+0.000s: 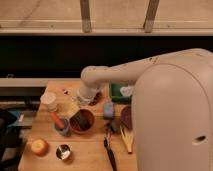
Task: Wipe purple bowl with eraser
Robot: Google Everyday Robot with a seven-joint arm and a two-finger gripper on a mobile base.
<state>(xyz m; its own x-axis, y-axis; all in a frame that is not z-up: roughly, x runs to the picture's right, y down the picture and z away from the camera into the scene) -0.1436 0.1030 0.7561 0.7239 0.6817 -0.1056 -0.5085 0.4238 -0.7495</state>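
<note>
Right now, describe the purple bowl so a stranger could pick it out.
Start at the wooden table, then its right side against the robot's white body. The purple bowl sits just right of the light blue block; dark magenta, unlike the orange bowl by the gripper.

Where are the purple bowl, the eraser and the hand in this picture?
purple bowl (125, 118): camera view, on its visible left part.
eraser (78, 119): camera view, middle of the dark block, inside the orange bowl (93, 123).
hand (76, 111): camera view, between its fingertips, just above the orange bowl's left edge.
</note>
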